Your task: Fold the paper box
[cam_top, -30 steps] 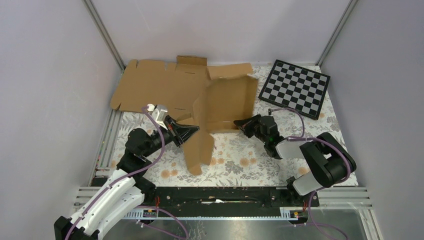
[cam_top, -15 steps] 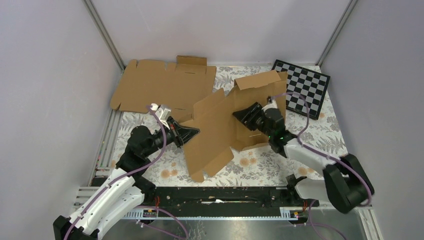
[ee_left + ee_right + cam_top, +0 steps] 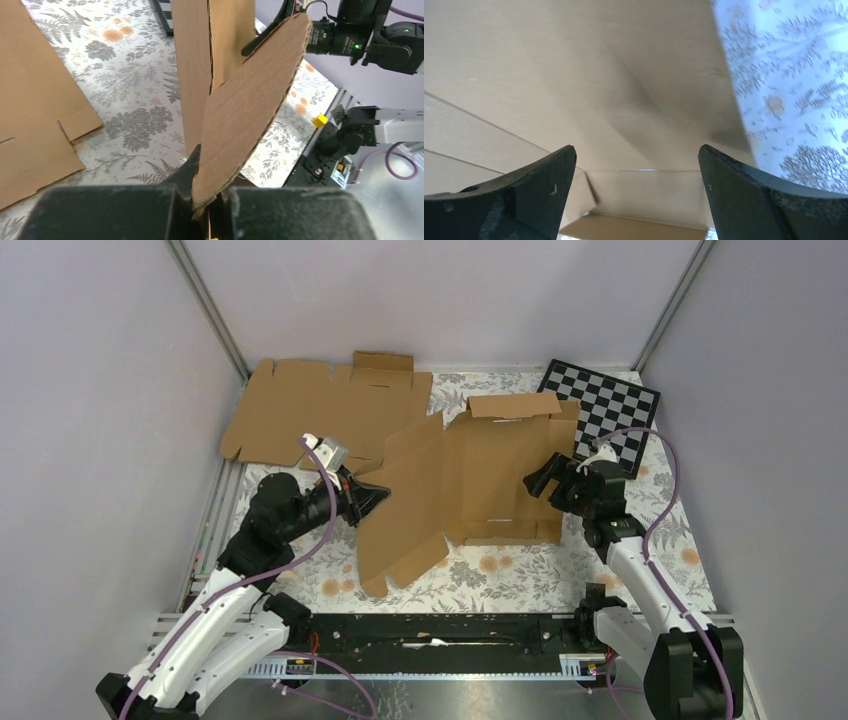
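The box (image 3: 480,475) slants up to the left at table centre, between the arms, its long axis running roughly 9 to 3 o'clock. The left gripper (image 3: 378,494) is pinched tight on the box's 9 o'clock end, lifting it. The right gripper (image 3: 543,478) gapes wide at the 3 o'clock edge, seemingly just clear of the cardboard. The walls are not all up yet, so the box contains nothing.

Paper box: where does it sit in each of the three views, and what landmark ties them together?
Top external: paper box at centre, its left part held up at a slant.
Left wrist: paper box rises up the middle as a rounded flap, clamped in the left gripper.
Right wrist: paper box fills most of the frame beyond the open right gripper.
Shared landmark: the floral tablecloth.
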Controlling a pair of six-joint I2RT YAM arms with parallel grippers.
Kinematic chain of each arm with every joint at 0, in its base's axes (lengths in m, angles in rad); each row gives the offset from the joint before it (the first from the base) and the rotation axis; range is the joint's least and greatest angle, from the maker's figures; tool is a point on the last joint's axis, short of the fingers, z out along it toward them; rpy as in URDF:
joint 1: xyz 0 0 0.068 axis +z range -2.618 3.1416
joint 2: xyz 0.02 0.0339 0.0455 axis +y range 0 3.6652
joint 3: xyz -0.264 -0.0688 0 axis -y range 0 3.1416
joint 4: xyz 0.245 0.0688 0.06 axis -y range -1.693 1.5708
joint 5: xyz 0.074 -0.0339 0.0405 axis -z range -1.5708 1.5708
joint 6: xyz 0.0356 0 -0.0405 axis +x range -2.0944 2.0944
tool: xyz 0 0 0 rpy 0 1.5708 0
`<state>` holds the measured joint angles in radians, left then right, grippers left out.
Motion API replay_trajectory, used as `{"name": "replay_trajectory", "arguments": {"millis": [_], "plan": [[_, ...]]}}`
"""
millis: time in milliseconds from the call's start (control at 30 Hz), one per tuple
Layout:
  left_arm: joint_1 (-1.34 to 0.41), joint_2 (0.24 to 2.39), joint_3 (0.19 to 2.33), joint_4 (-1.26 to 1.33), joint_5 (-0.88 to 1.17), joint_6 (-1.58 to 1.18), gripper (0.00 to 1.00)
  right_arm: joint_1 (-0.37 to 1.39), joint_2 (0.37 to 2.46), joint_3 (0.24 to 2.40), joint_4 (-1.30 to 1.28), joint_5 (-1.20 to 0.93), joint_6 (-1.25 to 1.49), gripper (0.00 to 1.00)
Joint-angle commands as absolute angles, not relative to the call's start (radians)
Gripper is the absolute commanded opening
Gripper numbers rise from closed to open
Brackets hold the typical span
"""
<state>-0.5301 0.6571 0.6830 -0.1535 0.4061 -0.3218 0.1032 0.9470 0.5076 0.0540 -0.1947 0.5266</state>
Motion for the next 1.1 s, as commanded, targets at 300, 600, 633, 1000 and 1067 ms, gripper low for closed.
{"name": "replay_trajectory", "arguments": {"millis": [300,600,633,1000,1067], "plan": [[-0.534,0.600,0.703,-0.264,0.242,-0.235,0.00,0.071,1.001,0.439,-0.100,-0.126,0.617,1.00],[-0.534,0.537,0.625,-0.270,0.156,-0.273,0.00,0.071,0.854,0.358,-0.178,-0.070,0.724,1.00],[-0.534,0.529,0.621,-0.268,0.156,-0.268,0.00,0.071,0.861,0.356,-0.187,-0.065,0.742,1.00],[-0.534,0.509,0.604,-0.267,0.140,-0.259,0.00,0.071,0.883,0.381,-0.255,-0.268,0.739,1.00],[-0.534,0.502,0.604,-0.268,0.131,-0.261,0.00,0.071,0.880,0.383,-0.243,-0.313,0.721,1.00]]}}
